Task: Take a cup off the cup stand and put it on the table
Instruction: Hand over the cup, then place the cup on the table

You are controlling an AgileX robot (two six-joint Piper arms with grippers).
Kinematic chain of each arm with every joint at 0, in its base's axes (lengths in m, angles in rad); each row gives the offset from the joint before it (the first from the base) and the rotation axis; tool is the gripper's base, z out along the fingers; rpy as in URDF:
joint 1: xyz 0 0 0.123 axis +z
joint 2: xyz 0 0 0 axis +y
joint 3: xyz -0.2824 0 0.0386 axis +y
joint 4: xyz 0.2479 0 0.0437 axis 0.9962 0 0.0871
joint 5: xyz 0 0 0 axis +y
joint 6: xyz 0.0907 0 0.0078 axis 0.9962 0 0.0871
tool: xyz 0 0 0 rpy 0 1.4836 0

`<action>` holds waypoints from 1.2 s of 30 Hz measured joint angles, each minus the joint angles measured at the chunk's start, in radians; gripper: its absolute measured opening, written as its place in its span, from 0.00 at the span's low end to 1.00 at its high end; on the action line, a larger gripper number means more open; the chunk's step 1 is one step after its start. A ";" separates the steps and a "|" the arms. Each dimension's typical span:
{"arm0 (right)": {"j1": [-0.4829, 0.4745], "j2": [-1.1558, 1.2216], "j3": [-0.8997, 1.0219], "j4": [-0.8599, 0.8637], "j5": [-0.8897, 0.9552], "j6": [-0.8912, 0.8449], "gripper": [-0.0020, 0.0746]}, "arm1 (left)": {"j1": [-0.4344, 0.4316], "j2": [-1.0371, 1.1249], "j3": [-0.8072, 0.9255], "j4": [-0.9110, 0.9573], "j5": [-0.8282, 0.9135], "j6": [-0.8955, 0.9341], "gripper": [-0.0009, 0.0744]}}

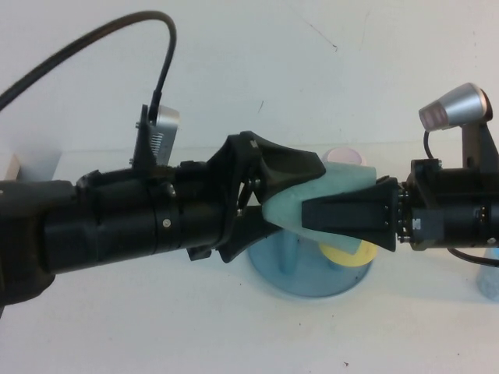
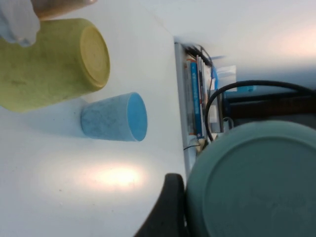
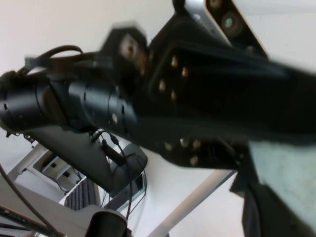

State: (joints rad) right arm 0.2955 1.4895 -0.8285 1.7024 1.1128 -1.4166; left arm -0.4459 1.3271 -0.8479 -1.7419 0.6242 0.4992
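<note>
Both end effectors meet on the cup [image 1: 343, 192] above the cup stand [image 1: 308, 276]: the left end effector [image 1: 292, 191] lets go of its narrow end, the right end effector [image 1: 343, 222] clamps its wide end, holding it sideways in the air. A yellow cup [image 1: 347, 253] sits on the stand on the tabletop [image 1: 234, 327]

text: none readable for you on any surface | checked: the pale mint-green speckled plastic tumbler [image 1: 327, 199] at centre of the high view, the round blue dish-like cup stand [image 1: 308, 273] below it, the black left gripper [image 1: 300, 199] and black right gripper [image 1: 312, 210] meeting there | labels, brands, numbers, signs: none legible
</note>
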 joint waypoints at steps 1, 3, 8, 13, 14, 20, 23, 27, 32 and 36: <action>0.000 0.000 0.000 0.000 0.000 0.005 0.11 | 0.000 0.000 0.000 0.016 -0.002 0.016 0.86; 0.000 0.000 0.000 -0.002 -0.004 0.007 0.11 | 0.000 0.000 0.000 0.031 -0.007 0.030 0.90; -0.008 0.000 0.000 -0.008 -0.015 0.011 0.10 | 0.053 0.000 0.000 0.037 0.027 0.045 0.93; -0.045 -0.053 -0.001 -0.096 -0.029 0.020 0.10 | 0.200 0.000 0.000 0.045 0.193 0.050 0.89; -0.057 -0.069 -0.001 -0.129 -0.030 0.032 0.10 | 0.233 0.000 0.000 0.045 0.223 0.056 0.87; -0.088 -0.164 -0.045 -0.488 -0.077 0.212 0.09 | 0.407 -0.003 -0.001 0.057 0.377 0.095 0.57; -0.088 -0.203 -0.099 -0.753 -0.061 0.372 0.09 | 0.461 -0.005 -0.001 0.090 0.398 0.121 0.33; -0.088 -0.216 -0.188 -1.101 0.030 0.596 0.09 | 0.520 -0.006 -0.001 0.171 0.390 0.157 0.08; -0.088 -0.203 -0.261 -1.345 0.102 0.739 0.09 | 0.537 -0.006 -0.001 0.202 0.383 0.205 0.02; -0.058 -0.174 -0.265 -1.422 0.108 0.763 0.09 | 0.537 -0.006 -0.001 0.206 0.383 0.207 0.02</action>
State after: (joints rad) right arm 0.2377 1.3157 -1.0934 0.2803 1.2207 -0.6531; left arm 0.0914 1.3214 -0.8487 -1.5355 1.0071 0.7063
